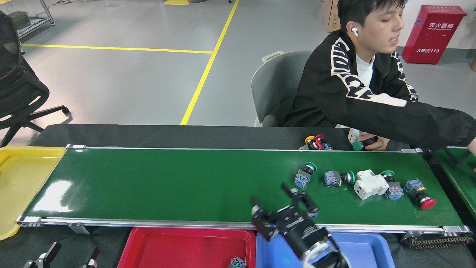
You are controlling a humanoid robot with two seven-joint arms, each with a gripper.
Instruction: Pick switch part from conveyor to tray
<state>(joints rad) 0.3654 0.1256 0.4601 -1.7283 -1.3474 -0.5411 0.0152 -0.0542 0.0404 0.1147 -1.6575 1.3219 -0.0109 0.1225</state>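
Note:
The conveyor [167, 186] runs across the middle of the head view. On its right part lie several switch parts: a green-capped one [304, 175], another green-capped one [336, 178], a white block [370, 184] and a red-capped one [420, 193]. My right gripper [270, 194] hangs open and empty over the belt's front edge, left of and nearer than those parts. One switch part [237, 262] lies in the red tray [178, 245] at the bottom edge. My left gripper [70, 255] sits low at the bottom left, open and holding nothing.
A blue tray [368, 249] adjoins the red one on the right. A yellow tray [18, 178] stands at the belt's left end. A person sits behind the belt with a sleeve [409, 115] stretched to the right over a second green belt [455, 167]. More parts [317, 143] lie at the far rail.

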